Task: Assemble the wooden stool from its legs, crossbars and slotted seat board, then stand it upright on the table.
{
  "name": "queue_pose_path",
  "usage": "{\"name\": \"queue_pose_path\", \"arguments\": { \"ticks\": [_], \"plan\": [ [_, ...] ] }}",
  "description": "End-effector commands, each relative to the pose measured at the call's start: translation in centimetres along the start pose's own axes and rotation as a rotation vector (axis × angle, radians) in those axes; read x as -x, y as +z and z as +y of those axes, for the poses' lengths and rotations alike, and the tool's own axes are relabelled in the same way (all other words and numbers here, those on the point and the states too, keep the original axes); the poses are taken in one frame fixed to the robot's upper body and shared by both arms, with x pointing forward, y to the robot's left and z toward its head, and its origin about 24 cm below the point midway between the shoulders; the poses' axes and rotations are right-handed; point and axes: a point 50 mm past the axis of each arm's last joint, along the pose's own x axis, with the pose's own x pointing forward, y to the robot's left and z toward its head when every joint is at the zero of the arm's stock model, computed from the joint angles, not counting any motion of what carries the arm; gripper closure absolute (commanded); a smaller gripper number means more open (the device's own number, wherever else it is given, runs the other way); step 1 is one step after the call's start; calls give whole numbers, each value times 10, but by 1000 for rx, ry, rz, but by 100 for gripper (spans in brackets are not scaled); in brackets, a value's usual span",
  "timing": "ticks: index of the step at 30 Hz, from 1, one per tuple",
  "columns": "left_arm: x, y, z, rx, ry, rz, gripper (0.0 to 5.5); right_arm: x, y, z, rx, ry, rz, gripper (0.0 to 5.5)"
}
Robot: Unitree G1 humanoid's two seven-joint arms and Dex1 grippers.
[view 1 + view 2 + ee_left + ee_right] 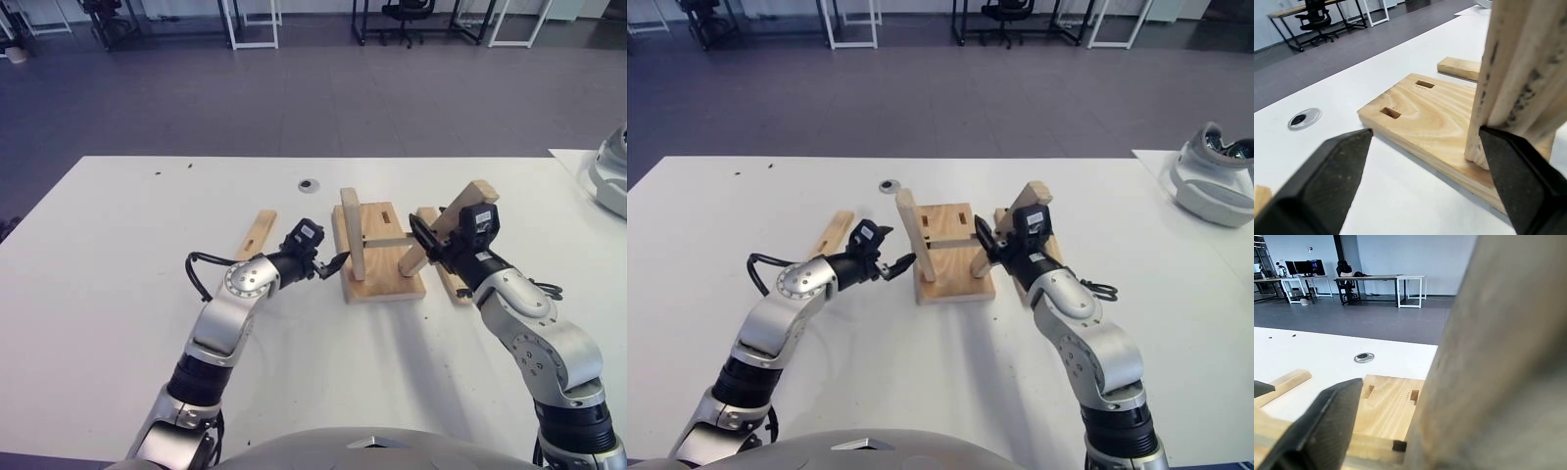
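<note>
The slotted seat board (384, 279) lies flat on the white table (118, 255). One wooden leg (351, 233) stands upright at the board's left edge. A thin crossbar (387, 242) joins it to a second, tilted leg (468, 204). My right gripper (428, 242) is part open at that tilted leg, which looms close in the right wrist view (1498, 357) beside one black finger (1317, 426). My left gripper (333, 262) is open just left of the upright leg's foot. In the left wrist view its fingers (1327, 186) spread wide, with the leg (1518, 73) close to one of them.
A loose wooden piece (257, 235) lies left of the board, behind my left gripper. Another (449, 274) lies right of the board, partly under my right arm. A cable grommet (311, 184) sits behind the board. A white headset (1213, 176) rests on the neighbouring table at far right.
</note>
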Motion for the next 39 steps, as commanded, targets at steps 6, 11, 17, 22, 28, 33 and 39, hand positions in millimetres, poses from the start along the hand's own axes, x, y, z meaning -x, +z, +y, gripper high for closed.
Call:
{"name": "queue_pose_path", "arguments": {
  "ticks": [6,11,17,22,28,33,39],
  "plan": [
    [40,51,30,-168,74,-162,149,6,6,-5,17,116,-82,242],
    [74,95,73,-309,208,-244,149,27,78,-17,122,243,-384,242],
    [47,179,56,-28,-83,-716,149,4,143,-25,3,330,-555,242],
    [2,111,26,70,-180,-454,149,-13,63,-29,-98,271,-171,242],
    [-5,100,39,130,-155,-466,149,-14,85,-30,-232,292,-301,242],
    [35,161,57,158,-170,-762,149,-13,135,-81,-331,158,-523,242],
    [98,152,104,8,-41,-703,149,2,22,-27,108,681,44,242]
  ]
}}
